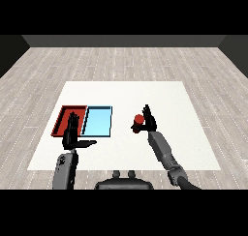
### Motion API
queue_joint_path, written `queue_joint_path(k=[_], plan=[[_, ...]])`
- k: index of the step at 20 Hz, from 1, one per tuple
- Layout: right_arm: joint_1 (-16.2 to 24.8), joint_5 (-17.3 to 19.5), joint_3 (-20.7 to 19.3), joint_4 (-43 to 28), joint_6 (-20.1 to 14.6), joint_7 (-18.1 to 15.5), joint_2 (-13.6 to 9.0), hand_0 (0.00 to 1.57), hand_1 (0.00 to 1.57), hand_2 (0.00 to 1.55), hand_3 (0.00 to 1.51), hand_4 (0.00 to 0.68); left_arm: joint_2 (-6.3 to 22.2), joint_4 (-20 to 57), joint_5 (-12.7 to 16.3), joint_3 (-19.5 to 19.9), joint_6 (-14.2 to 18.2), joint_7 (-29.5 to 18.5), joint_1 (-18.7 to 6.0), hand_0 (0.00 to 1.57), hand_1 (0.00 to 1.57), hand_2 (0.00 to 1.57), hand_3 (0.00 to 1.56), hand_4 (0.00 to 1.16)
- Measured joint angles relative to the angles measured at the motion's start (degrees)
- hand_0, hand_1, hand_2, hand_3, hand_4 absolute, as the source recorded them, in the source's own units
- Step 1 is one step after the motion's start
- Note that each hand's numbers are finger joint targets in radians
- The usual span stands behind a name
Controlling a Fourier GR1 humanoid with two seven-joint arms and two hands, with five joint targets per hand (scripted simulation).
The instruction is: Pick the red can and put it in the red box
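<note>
The red can [138, 119] stands on the white table right of the trays. My right hand [149, 122] is right beside it, palm against its right side, fingers straight and pointing up, thumb stretched out across in front of the can's lower part; the hand is open. The red tray [65, 116] lies at the table's left. My left hand [72, 135] hovers over the red tray's near edge, open, with fingers straight and the thumb sticking out to the right.
The light blue tray [99, 122] lies directly right of the red tray, between it and the can. The white table [160, 92] stretches beyond and to the right of the can. Grey plank floor surrounds it.
</note>
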Motion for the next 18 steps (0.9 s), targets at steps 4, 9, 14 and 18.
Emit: queue_joint_path(k=[4,9,14,18], plan=[[-0.8,-1.4,1.2,2.9,-0.1,-1.6,0.2,0.00,0.00,0.00,0.00,0.000,-0.2,-0.1,-0.1,-0.3,-0.3,-0.7,1.0,0.00,0.00,0.00,0.00,0.00],[-2.6,-3.0,3.2,5.9,-1.3,-2.7,0.2,0.00,0.00,0.00,0.00,0.000,0.2,-0.5,0.2,0.2,-0.4,-0.3,1.2,0.00,0.00,0.00,0.00,0.00],[-2.7,-4.1,4.9,4.5,-2.8,-1.7,0.2,0.00,0.00,0.00,0.00,0.000,-0.2,0.6,-0.2,0.1,0.0,-0.6,0.1,0.00,0.00,0.00,0.00,0.00],[-4.3,-5.0,4.7,7.7,-1.8,-2.3,-0.1,0.00,0.00,0.35,0.12,0.000,-0.4,0.8,-0.2,0.2,0.4,-0.8,0.1,0.00,0.00,0.00,0.00,0.00]])
